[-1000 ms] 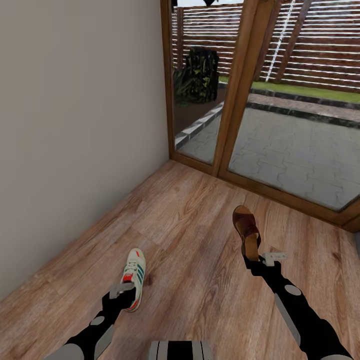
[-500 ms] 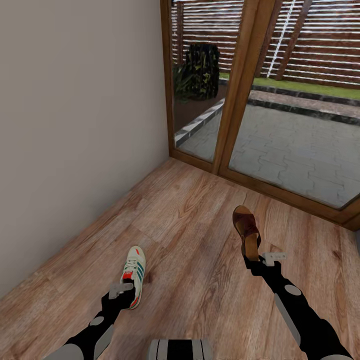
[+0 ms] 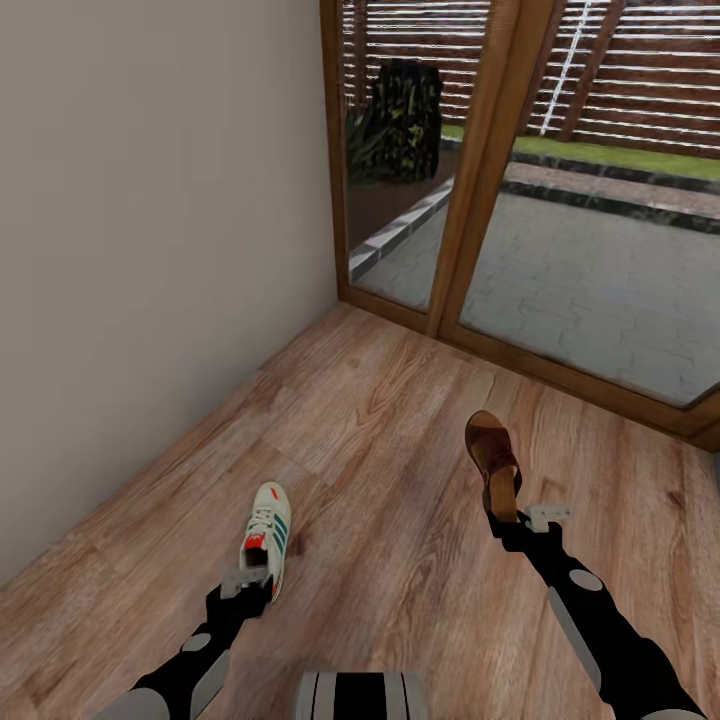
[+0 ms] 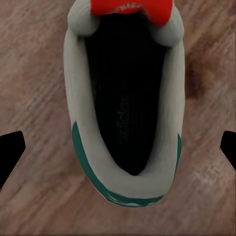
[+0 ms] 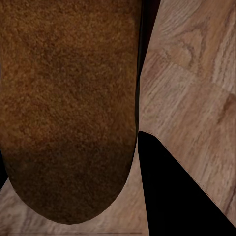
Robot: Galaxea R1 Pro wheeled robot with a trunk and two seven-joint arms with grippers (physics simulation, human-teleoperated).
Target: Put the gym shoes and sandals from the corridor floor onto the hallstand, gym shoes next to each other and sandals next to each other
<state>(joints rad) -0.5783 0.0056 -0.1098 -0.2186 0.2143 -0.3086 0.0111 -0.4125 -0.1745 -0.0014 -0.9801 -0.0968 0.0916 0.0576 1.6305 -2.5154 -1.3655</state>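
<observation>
Wood plank floor [image 3: 400,420] runs to a glass door [image 3: 560,200] at upper right, plain wall upper left. Left gripper [image 3: 245,583] still sits at lower left, spread wide around the sneaker [image 3: 264,532] heel, fingers [image 4: 10,152] apart from it, so not yet grasped. Right gripper [image 3: 520,518] at center right holds the sandal [image 3: 493,462] by its heel as before; view shifted slightly, rack unseen, both shoes undelivered.
</observation>
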